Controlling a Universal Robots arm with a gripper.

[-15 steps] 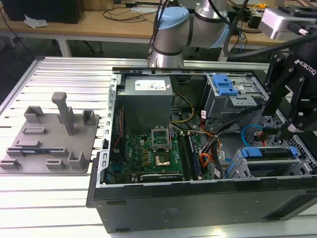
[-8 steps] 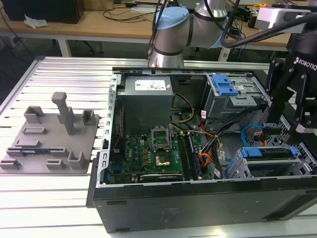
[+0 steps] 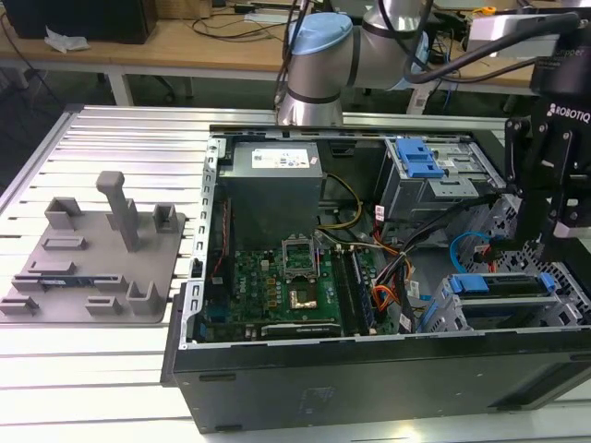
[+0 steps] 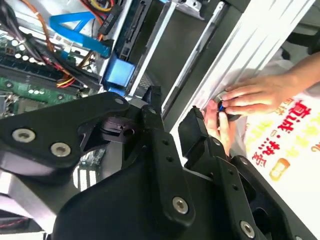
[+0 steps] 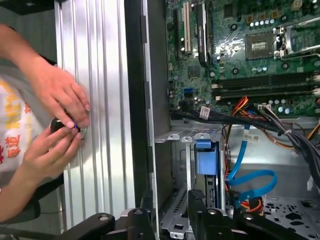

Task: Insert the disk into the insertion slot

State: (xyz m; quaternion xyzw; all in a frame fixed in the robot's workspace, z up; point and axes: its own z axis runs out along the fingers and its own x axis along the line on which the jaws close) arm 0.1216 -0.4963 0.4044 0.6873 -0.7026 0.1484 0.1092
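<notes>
1. The black two-fingered claw (image 5: 170, 210) is released. Its fingers are apart with nothing between them (both wrist views show the gap empty).
2. In the exterior view it hangs over the exterior view's right end of the open black computer case (image 3: 369, 388), seemingly just above the drive cage and not touching it.
3. The disk (image 3: 503, 295), a flat drive framed by a bright blue plastic carrier, appears to lie within the insertion slot (image 3: 441, 305), the wide bay of grey perforated sheet metal. I cannot tell whether it is pushed fully home.
4. By my judgement, the step in hand is the seating end of the insertion, not a pick-up.
5. Any further move calls for a straight, gentle path past the looped blue flat cable (image 5: 250, 180) beside the cage.
6. A person's hands (image 5: 60, 97) rest on the ribbed aluminium counter (image 5: 107, 60) outside the case wall, pinching a small dark round object (image 5: 65, 125).
</notes>
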